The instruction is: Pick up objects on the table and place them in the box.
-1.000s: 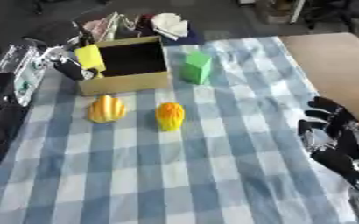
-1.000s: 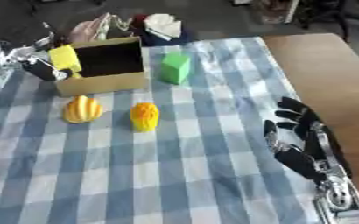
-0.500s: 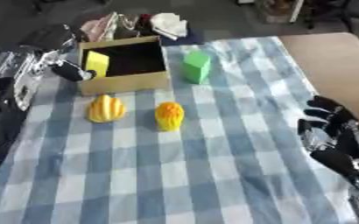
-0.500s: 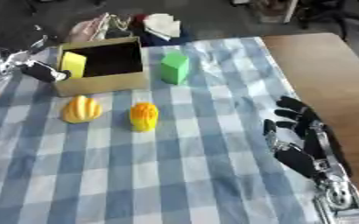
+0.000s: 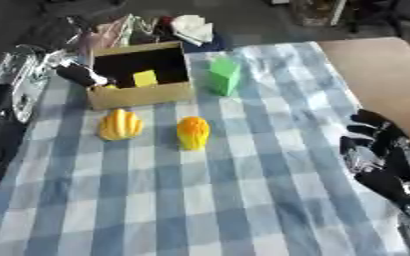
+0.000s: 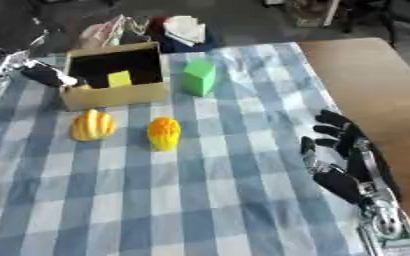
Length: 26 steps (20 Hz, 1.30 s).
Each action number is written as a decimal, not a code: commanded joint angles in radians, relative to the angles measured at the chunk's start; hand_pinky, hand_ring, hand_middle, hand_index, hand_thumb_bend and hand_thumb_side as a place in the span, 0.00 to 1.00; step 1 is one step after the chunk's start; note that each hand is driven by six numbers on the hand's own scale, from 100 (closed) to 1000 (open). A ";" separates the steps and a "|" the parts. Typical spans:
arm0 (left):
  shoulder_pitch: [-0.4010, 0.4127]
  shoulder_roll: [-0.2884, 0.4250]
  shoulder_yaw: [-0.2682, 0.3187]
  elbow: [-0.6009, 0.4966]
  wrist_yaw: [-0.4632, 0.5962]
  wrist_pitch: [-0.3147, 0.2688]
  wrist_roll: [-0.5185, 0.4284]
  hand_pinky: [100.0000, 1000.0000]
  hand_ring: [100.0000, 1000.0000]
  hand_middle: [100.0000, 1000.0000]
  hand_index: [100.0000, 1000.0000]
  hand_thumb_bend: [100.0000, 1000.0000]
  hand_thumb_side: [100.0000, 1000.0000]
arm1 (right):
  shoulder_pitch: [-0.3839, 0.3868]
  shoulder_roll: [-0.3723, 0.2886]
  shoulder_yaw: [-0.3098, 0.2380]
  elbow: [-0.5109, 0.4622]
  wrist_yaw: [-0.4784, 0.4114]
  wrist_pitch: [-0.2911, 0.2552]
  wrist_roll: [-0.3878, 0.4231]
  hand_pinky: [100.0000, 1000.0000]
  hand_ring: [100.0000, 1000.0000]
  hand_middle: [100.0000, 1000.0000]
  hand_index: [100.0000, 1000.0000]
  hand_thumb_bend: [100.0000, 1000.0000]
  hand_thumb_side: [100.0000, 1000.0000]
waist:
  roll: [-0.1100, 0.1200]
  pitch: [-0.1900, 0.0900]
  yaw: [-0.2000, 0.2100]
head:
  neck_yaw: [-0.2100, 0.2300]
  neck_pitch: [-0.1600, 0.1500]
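I just dropped the yellow block (image 5: 145, 78) into the box (image 5: 143, 95). My left hand (image 5: 79, 75) is open now. Three things are left.

My table (image 5: 270, 200) under its blue-and-white checked cloth, with what sits on it.

An open brown cardboard box (image 5: 143, 94) stands at the far left of the cloth, and just right of it a green block (image 5: 224, 75) stands upright. Nearer to me, a yellow-orange ribbed, croissant-like piece (image 5: 120, 124) lies in front of the box, with an orange-and-yellow rounded piece (image 5: 193, 132) beside it to the right, the two apart. Bare brown tabletop (image 6: 366, 85) shows along the cloth's right edge.
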 commanded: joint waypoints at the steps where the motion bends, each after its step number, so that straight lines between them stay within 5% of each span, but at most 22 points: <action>1: 0.010 0.095 -0.018 -0.137 0.113 -0.024 -0.032 0.71 0.65 0.69 0.81 0.65 0.42 | -0.012 -0.017 -0.009 -0.013 0.001 0.000 -0.005 0.71 0.79 0.78 0.86 0.12 0.14 | 0.011 -0.013 0.005 | -0.011 -0.008; 8: 0.123 0.236 -0.112 -0.360 0.395 -0.119 -0.366 0.68 0.59 0.61 0.75 0.52 0.29 | -0.014 -0.021 -0.014 -0.014 0.008 0.001 -0.009 0.71 0.79 0.78 0.86 0.12 0.14 | 0.019 -0.016 0.018 | -0.028 -0.012; 16: 0.137 0.224 -0.223 -0.327 0.517 -0.132 -0.667 0.68 0.61 0.62 0.76 0.48 0.20 | -0.014 -0.020 -0.013 -0.012 0.007 0.001 -0.007 0.71 0.79 0.78 0.86 0.12 0.14 | 0.014 -0.021 0.016 | -0.029 -0.011; 20: 0.115 0.177 -0.242 -0.262 0.478 -0.141 -0.710 0.68 0.62 0.64 0.78 0.45 0.20 | -0.014 -0.018 -0.012 -0.011 0.005 0.000 -0.005 0.71 0.79 0.78 0.86 0.12 0.14 | 0.011 -0.023 0.017 | -0.030 -0.009; 26: 0.089 0.103 -0.242 -0.161 0.386 -0.147 -0.649 0.68 0.62 0.65 0.78 0.44 0.18 | -0.012 -0.016 -0.012 -0.010 0.003 0.000 -0.004 0.71 0.79 0.78 0.86 0.12 0.14 | 0.007 -0.024 0.019 | -0.029 -0.005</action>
